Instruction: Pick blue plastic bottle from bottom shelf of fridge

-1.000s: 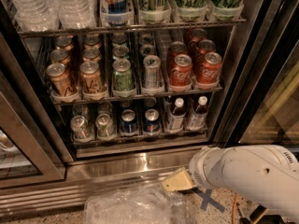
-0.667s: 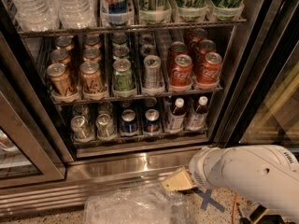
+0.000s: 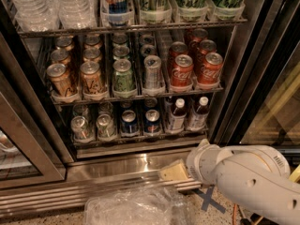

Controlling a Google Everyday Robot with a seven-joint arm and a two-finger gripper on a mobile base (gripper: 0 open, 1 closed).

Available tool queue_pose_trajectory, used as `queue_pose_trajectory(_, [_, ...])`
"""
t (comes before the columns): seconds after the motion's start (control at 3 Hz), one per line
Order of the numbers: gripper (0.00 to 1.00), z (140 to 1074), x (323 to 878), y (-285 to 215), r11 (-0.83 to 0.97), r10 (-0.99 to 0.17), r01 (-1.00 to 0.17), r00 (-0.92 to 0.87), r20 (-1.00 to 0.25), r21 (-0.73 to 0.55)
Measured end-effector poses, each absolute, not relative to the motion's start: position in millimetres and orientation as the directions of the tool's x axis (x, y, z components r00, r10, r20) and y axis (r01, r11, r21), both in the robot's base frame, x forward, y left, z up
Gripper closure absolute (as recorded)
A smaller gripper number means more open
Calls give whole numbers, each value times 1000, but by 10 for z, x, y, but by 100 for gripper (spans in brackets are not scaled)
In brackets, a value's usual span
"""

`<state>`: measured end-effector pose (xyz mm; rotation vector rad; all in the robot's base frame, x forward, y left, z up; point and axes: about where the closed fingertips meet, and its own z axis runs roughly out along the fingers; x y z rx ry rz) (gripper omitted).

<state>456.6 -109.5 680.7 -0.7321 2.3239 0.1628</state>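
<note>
Down at the base of the fridge (image 3: 117, 168) sat the gripper (image 3: 174, 170), its state impossible to tell; above it, the blue plastic bottle (image 3: 177, 115) stood on the bottom shelf (image 3: 140, 138).

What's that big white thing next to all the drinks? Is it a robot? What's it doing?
Yes! The white tube is a robot's arm. Its claw is the tan piece at the tip, low in front of the open fridge. One camera looks down at it all. The robot wants the blue plastic bottle with the white cap, standing untouched on the bottom shelf between a darker-labelled bottle and short blue cans. Red cola cans sit one rack higher. Crumpled clear plastic lies below.
</note>
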Motion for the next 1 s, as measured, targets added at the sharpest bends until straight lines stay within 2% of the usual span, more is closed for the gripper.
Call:
queue_pose_trajectory(0.33, [0,7072,4771,-1429,875,-409,-465,-555,-725,-137])
queue_pose_trajectory(0.67, [0,7462,4901,-1976,943,-271,-313,-527,-806,-113])
queue_pose_trajectory(1.0, [0,7462,4901,-1976,943,-271,-313,-527,-806,-113])
